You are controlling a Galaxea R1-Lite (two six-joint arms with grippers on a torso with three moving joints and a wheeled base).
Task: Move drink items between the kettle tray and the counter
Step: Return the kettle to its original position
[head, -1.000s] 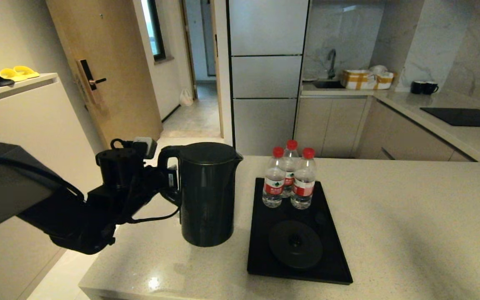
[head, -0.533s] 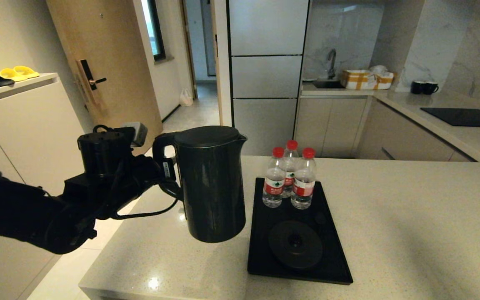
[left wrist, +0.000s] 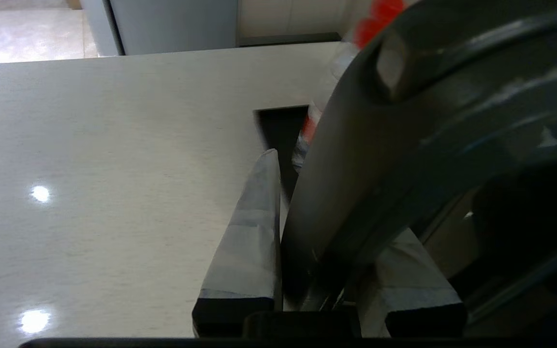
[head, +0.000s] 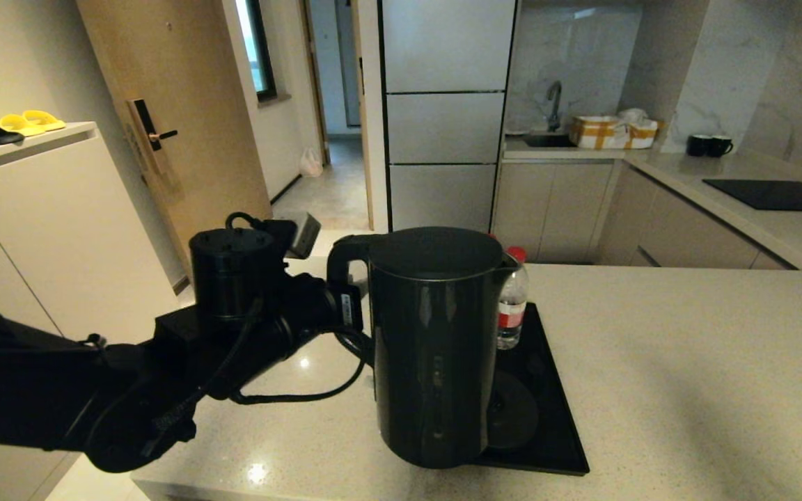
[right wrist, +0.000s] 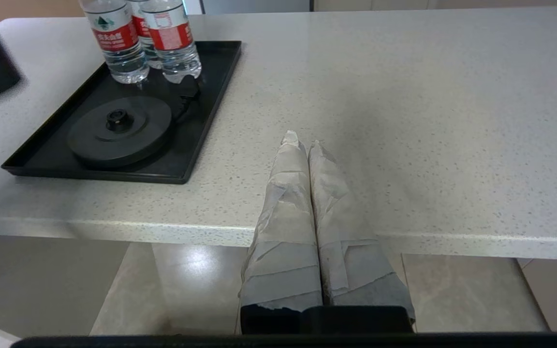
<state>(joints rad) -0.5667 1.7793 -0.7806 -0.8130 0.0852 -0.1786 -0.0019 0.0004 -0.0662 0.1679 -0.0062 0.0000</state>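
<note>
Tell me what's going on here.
The left end effector is shut on the handle of the black electric kettle, holding it in the air over the near left part of the kettle tray, near the round base disc. Water bottles stand at the tray's far end. The right end effector is shut and empty, off the counter's near edge.

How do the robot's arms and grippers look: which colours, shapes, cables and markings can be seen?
The left arm is matte black and bulky, with a black cylindrical housing, a small grey box at the wrist, a looping black cable and a small white barcode label. Both the left gripper and the right gripper have tapered wedge fingers wrapped in pale grey tape on black bases.
</note>
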